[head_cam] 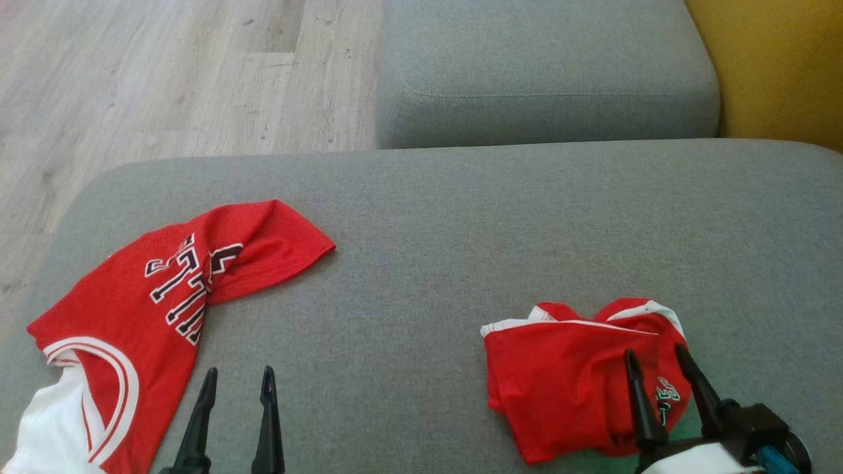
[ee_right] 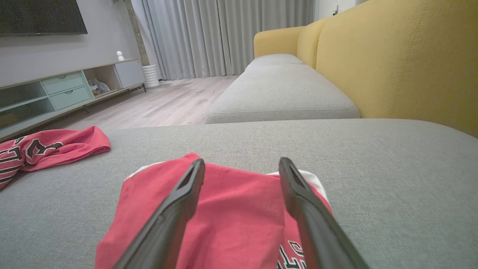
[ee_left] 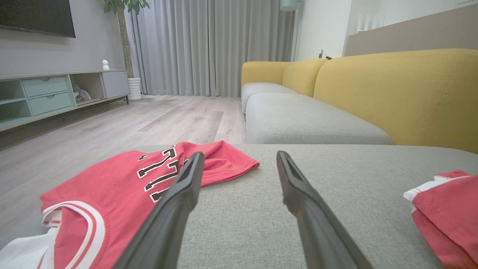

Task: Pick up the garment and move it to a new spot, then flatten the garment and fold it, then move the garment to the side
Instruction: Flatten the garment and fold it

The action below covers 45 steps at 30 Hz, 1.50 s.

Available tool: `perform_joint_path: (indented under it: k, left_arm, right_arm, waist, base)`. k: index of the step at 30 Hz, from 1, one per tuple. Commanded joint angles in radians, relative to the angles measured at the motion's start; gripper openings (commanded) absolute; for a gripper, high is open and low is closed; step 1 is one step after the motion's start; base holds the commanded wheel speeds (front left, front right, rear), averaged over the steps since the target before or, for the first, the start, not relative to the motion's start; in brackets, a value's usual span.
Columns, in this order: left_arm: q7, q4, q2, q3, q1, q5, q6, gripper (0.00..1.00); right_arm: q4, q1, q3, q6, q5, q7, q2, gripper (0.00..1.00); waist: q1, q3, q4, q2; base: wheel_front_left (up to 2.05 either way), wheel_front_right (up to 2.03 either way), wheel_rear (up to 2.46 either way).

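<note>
Jersey [head_cam: 132,309], shorts [head_cam: 560,382] on grey cushion [head_cam: 428,230]; cabinet cubby [ee_left: 90,83] holds bundle [ee_left: 81,94], perhaps cloth.

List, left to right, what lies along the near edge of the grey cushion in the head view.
Red fabric jersey with black lettering → open left hand → crumpled red shorts with white trim.

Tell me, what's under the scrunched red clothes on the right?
The scrunched red garment lies on the grey sofa cushion, whose fabric shows all round it. Anything directly beneath is hidden by its folds. The open right gripper points its fingers over it.
</note>
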Motion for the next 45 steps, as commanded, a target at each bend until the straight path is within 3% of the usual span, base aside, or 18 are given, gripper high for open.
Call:
perform_joint_path:
  k: [1,8,13,20,28,31,36,45]
  left_arm:
    - [-0.005,-0.027,-0.008,0.029,-0.037,0.009,0.002,1.00]
    - [-0.005,-0.017,-0.008,0.000,-0.046,-0.011,-0.001,1.00]
    - [-0.005,0.042,-0.008,-0.080,-0.110,-0.043,-0.052,1.00]
    - [0.014,0.315,-0.008,-0.259,-0.338,-0.152,-0.145,1.00]
    - [0.061,0.520,-0.008,-0.415,-0.539,-0.328,-0.165,1.00]
    - [0.076,0.509,0.000,-0.523,-0.571,-0.467,-0.165,1.00]
    - [0.087,0.429,0.079,-0.689,-0.599,-0.660,-0.165,1.00]
    - [0.086,0.338,0.168,-0.917,-0.669,-0.836,-0.165,1.00]
  right_arm:
    - [-0.024,-0.047,0.025,0.007,-0.004,-0.003,-0.006,1.00]
    - [-0.025,-0.061,0.031,0.007,-0.006,-0.003,-0.006,1.00]
    - [-0.043,-0.081,0.045,0.007,-0.010,-0.003,-0.006,1.00]
    - [-0.076,-0.137,0.065,0.007,-0.021,-0.003,-0.006,1.00]
    - [-0.086,-0.181,0.069,0.007,0.002,-0.003,-0.006,1.00]
    - [-0.085,-0.186,0.071,0.007,0.008,-0.003,-0.006,1.00]
    - [-0.087,-0.190,0.072,0.007,0.014,-0.003,-0.006,1.00]
    - [-0.090,-0.194,0.081,0.007,0.014,-0.003,-0.006,1.00]
  waist:
    - [0.0000,0.000,0.000,0.0000]
    - [0.0000,0.013,-0.037,0.0000]
    - [0.0000,0.053,-0.100,0.0000]
    - [0.0000,0.180,-0.216,0.0000]
    - [0.0000,0.278,-0.321,0.0000]
    - [0.0000,0.295,-0.353,0.0000]
    - [0.0000,0.299,-0.384,0.0000]
    - [0.0000,0.294,-0.410,0.0000]
  base:
    - [0.00,0.00,0.00]
    - [0.00,0.00,0.00]
    - [0.00,0.00,0.00]
    - [0.00,0.00,0.00]
    - [0.00,0.00,0.00]
    - [0.00,0.00,0.00]
    - [0.00,0.00,0.00]
    - [0.00,0.00,0.00]
